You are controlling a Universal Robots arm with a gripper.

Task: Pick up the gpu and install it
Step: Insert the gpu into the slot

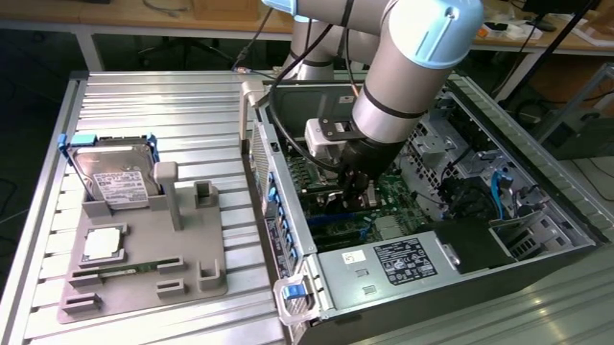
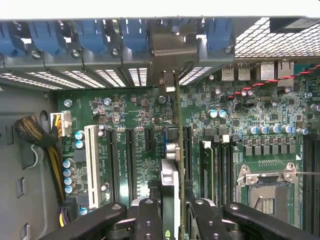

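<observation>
Green gpu (image 2: 176, 150) stands edge-on, bracket toward the blue latches (image 2: 90, 35), clamped in gripper (image 2: 172, 215).

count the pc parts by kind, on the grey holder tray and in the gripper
hard drive: 1
cpu: 1
memory stick: 1
gpu, edge-on in the gripper over the motherboard: 1
total: 4

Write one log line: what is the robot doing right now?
hand: shut on gpu | place: inside computer case, above motherboard | gpu: edge-on over slots, seating not visible
</observation>
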